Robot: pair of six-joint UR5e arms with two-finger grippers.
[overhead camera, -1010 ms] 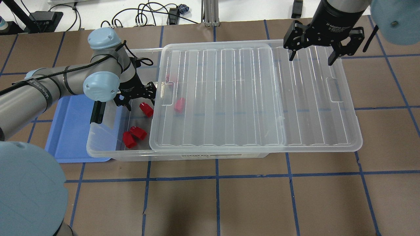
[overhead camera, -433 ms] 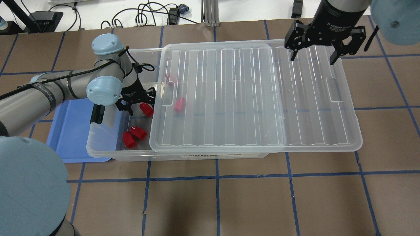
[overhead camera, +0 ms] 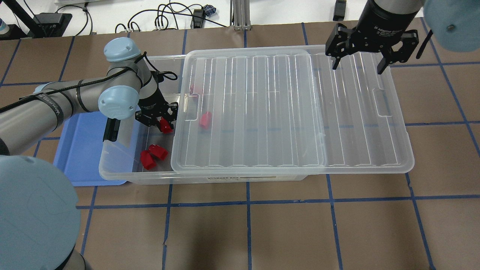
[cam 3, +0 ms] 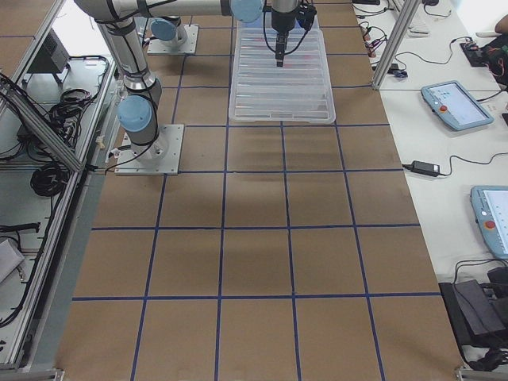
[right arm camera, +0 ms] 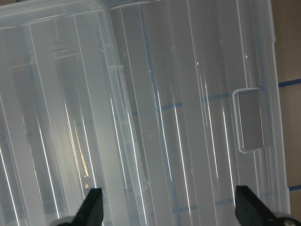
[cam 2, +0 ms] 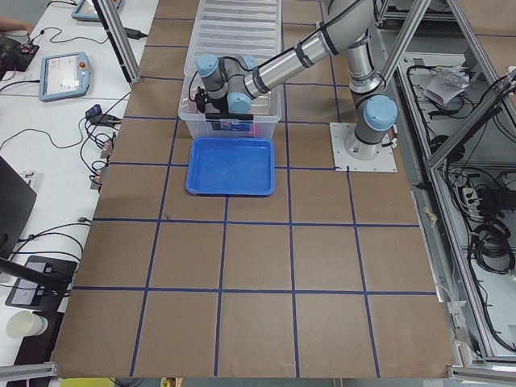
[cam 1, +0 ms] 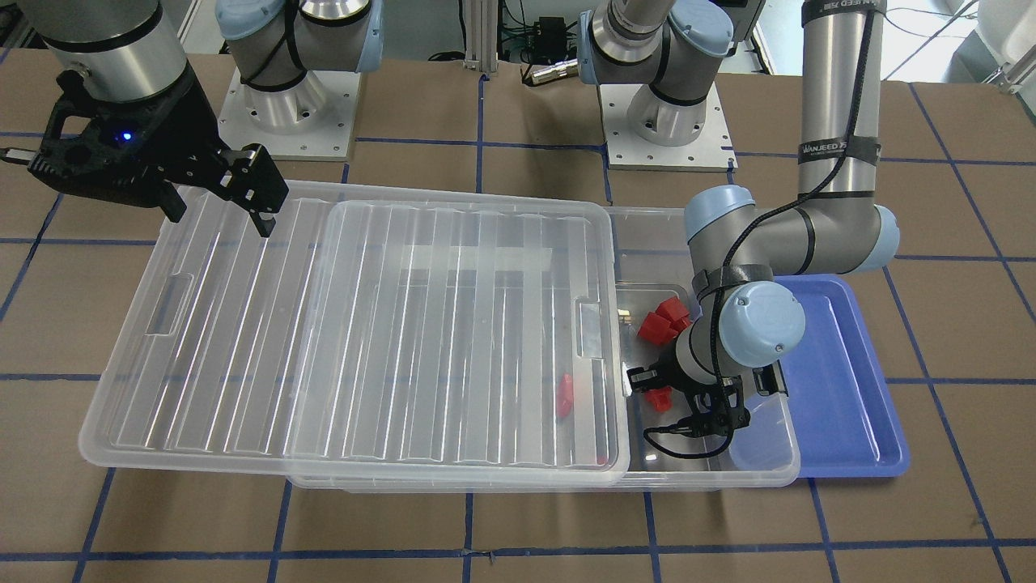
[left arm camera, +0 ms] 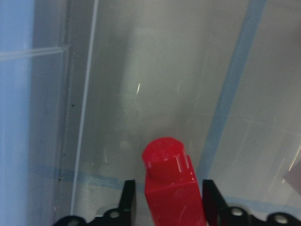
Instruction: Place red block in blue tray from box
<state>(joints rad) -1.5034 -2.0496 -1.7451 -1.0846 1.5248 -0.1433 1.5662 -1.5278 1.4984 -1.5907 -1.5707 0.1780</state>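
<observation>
The clear box (overhead camera: 120, 170) has its ribbed lid (overhead camera: 247, 108) slid toward my right, so its left end is uncovered. My left gripper (overhead camera: 162, 122) reaches into that opening, its fingers (left arm camera: 128, 197) closed in on either side of one red block (left arm camera: 171, 188), which also shows in the overhead view (overhead camera: 166, 126) and rests on the box floor. The blue tray (overhead camera: 82, 150) lies beside the box's left end and holds nothing. My right gripper (overhead camera: 357, 69) is open and empty above the lid's far right corner.
Two more red blocks (overhead camera: 153, 155) lie together near the box's front wall. Another red block (overhead camera: 205, 119) shows through the lid. The black latch bar (overhead camera: 111, 129) hangs on the box's left rim. Cables lie beyond the table's far edge.
My left gripper has moved in over the red block and its fingers have narrowed around it. The right gripper has barely shifted.
</observation>
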